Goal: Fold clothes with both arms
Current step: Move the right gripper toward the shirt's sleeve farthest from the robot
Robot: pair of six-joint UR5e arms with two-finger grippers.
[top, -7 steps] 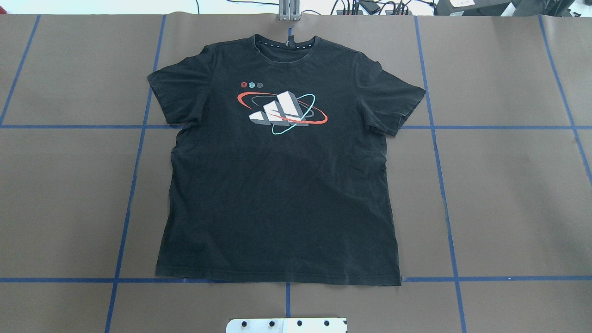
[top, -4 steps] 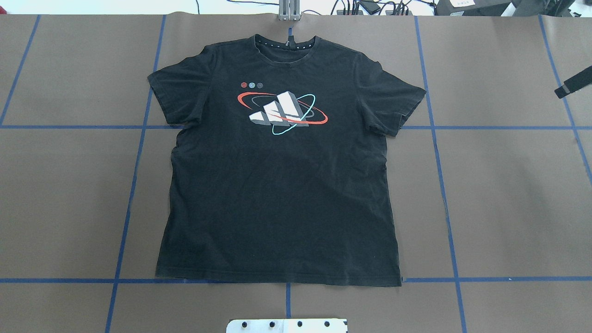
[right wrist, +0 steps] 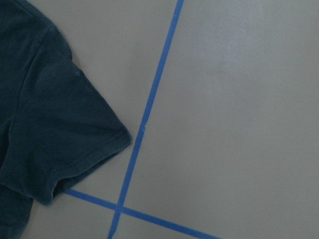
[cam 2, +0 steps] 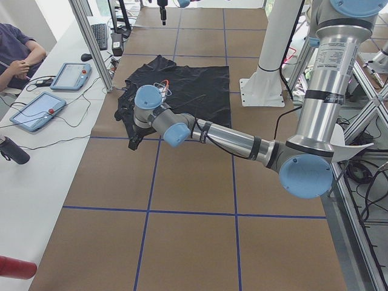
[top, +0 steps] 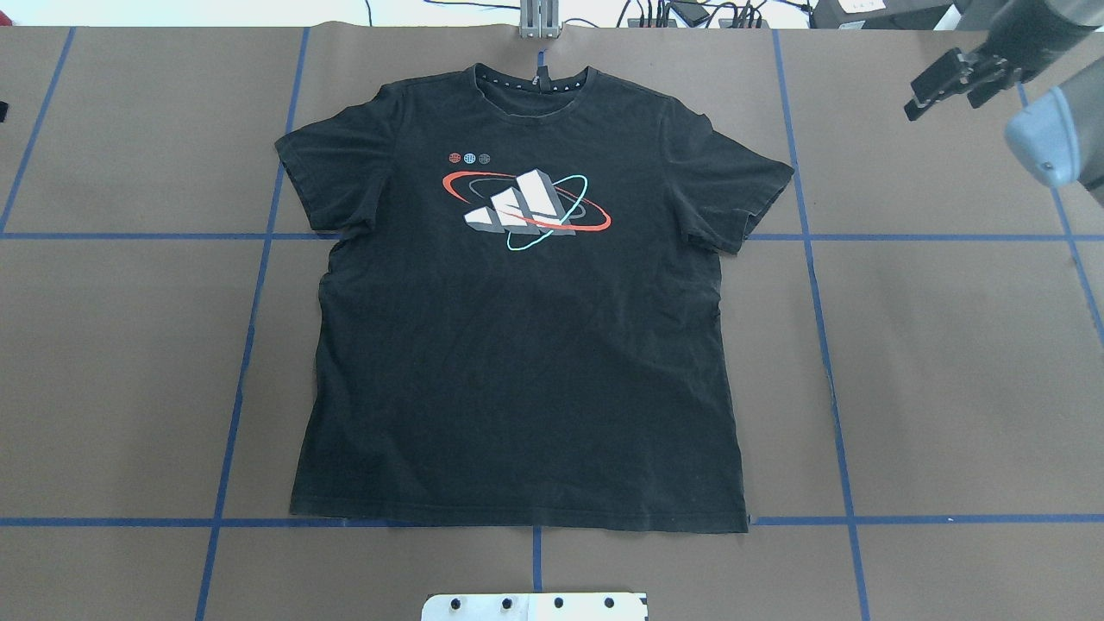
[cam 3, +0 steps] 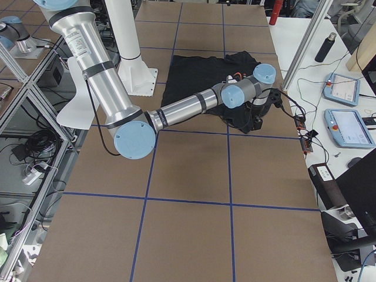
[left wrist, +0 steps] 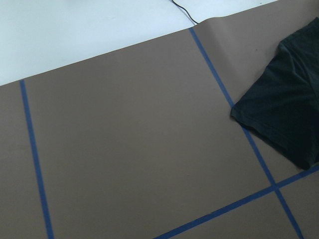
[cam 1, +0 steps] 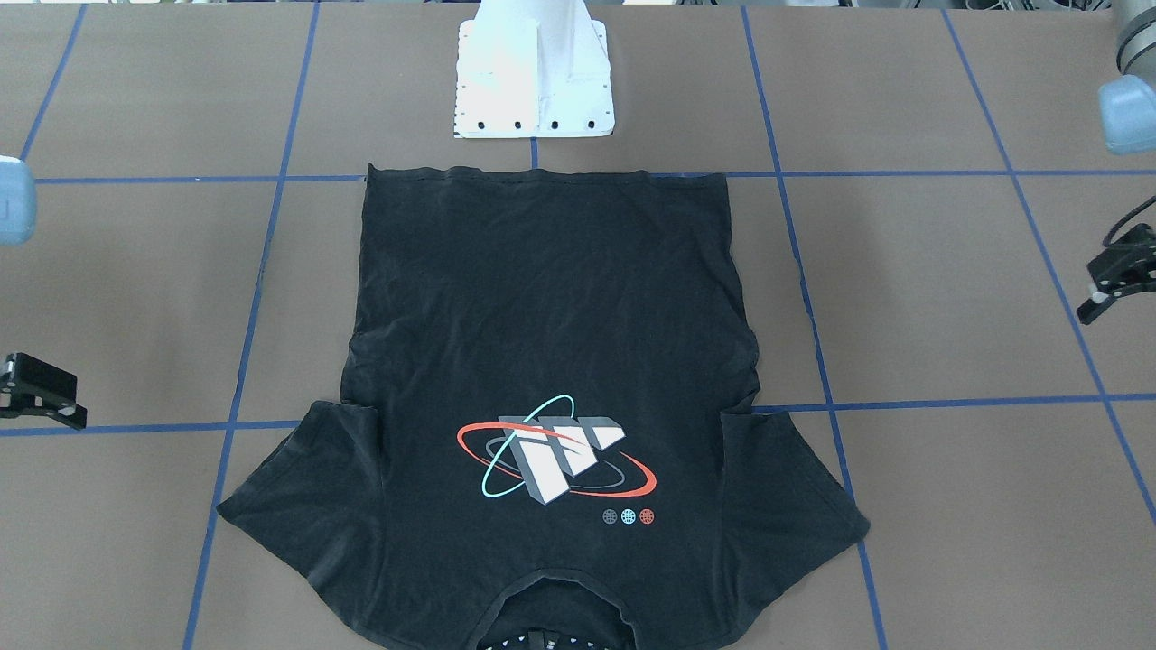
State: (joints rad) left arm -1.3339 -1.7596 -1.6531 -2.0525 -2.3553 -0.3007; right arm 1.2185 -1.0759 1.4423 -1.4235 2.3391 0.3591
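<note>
Black T-shirt (top: 517,345) lies flat on bench (top: 949,345). Wrist views show sleeves (left wrist: 284,99) only; front-facing view adds left hand (cam 1: 1093,307) and right hand (cam 1: 56,403); whether spread, cannot tell.

right arm (top: 1048,129) entered upper right, right tool (top: 944,95) further inward

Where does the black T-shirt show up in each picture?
Front-facing: T-shirt in the centre, collar at bottom edge.
Overhead: centre, collar at top.
Exterior left: upper middle.
Exterior right: upper middle.
Left wrist: one sleeve at right edge.
Right wrist: one sleeve at left.
Landmark: white pedestal base beside the hem, all but the wrist views.
</note>
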